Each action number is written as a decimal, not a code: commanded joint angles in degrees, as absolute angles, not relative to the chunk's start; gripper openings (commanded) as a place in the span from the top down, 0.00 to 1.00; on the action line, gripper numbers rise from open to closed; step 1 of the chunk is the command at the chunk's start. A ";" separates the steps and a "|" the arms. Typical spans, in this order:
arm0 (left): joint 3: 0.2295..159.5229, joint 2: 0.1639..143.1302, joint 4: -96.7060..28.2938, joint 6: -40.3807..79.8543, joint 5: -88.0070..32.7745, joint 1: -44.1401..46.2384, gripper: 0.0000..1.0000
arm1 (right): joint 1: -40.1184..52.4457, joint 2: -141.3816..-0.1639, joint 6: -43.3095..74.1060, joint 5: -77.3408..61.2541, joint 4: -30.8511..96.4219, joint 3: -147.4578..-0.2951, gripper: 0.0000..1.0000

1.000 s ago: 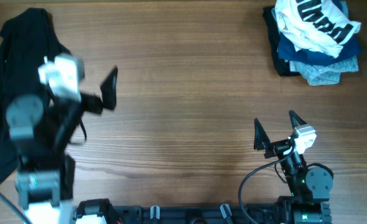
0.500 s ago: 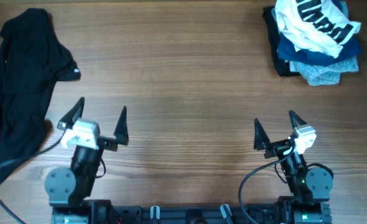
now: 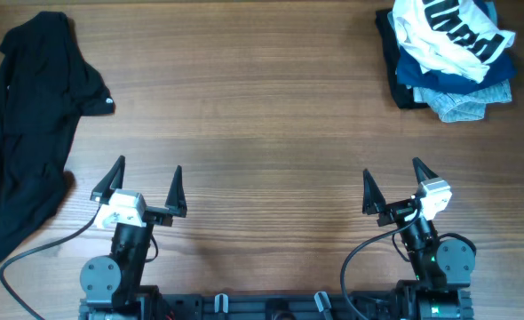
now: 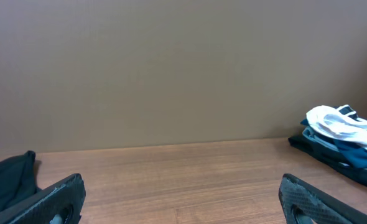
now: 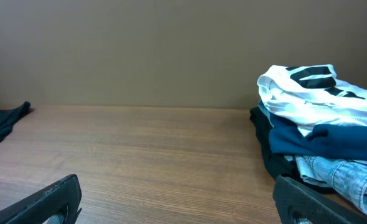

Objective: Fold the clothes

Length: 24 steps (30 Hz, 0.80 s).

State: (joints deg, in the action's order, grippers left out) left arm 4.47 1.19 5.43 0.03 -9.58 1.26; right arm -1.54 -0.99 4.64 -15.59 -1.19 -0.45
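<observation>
A black garment (image 3: pixel 27 133) lies spread along the table's left edge; its tip shows in the left wrist view (image 4: pixel 9 180) and the right wrist view (image 5: pixel 3 121). A pile of clothes sits at the far right corner, with a white T-shirt with black print (image 3: pixel 448 31) on top of dark blue (image 3: pixel 457 73), black and pale teal (image 3: pixel 457 105) pieces. The pile also shows in the right wrist view (image 5: pixel 320 134) and the left wrist view (image 4: pixel 342 137). My left gripper (image 3: pixel 145 182) is open and empty near the front left. My right gripper (image 3: pixel 393 182) is open and empty near the front right.
The wooden table (image 3: pixel 262 124) stretches between the black garment and the pile. A brown wall (image 4: pixel 183 68) stands behind the table's far edge. A cable (image 3: pixel 40 253) runs by the left arm's base.
My left arm has drawn back from the black garment to the front left, its gripper empty and open. The black garment lies where it was let go. The right arm has not moved.
</observation>
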 commanded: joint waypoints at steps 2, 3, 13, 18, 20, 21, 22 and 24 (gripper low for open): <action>3.11 0.19 6.04 3.20 -6.87 1.65 0.00 | -1.45 -0.27 4.51 -15.90 -1.43 -0.30 0.00; 2.59 0.19 6.96 3.29 -6.46 1.65 0.00 | -1.45 -0.27 4.51 -15.90 -1.43 -0.30 0.00; 0.32 0.19 8.67 3.51 -6.31 1.65 0.00 | -1.45 -0.27 4.49 -15.90 -1.43 -0.30 0.00; 0.32 0.19 0.69 5.02 -6.33 1.65 0.00 | -1.45 -0.27 4.51 -15.90 -1.43 -0.30 0.00; 0.32 0.19 -4.14 6.68 -6.33 1.65 0.00 | -1.45 -0.27 4.54 -15.90 -1.45 -0.30 0.00; 0.32 0.19 -4.16 7.42 -5.87 1.65 0.00 | -1.45 -0.27 4.49 -15.90 -1.43 -0.30 0.00; 0.32 0.19 -4.08 7.38 -5.89 1.65 0.00 | -1.45 -0.27 4.51 -15.90 -1.43 -0.30 0.01; 0.32 0.19 -4.08 7.92 -5.91 1.65 0.00 | -1.45 -0.27 4.51 -15.90 -1.43 -0.30 0.00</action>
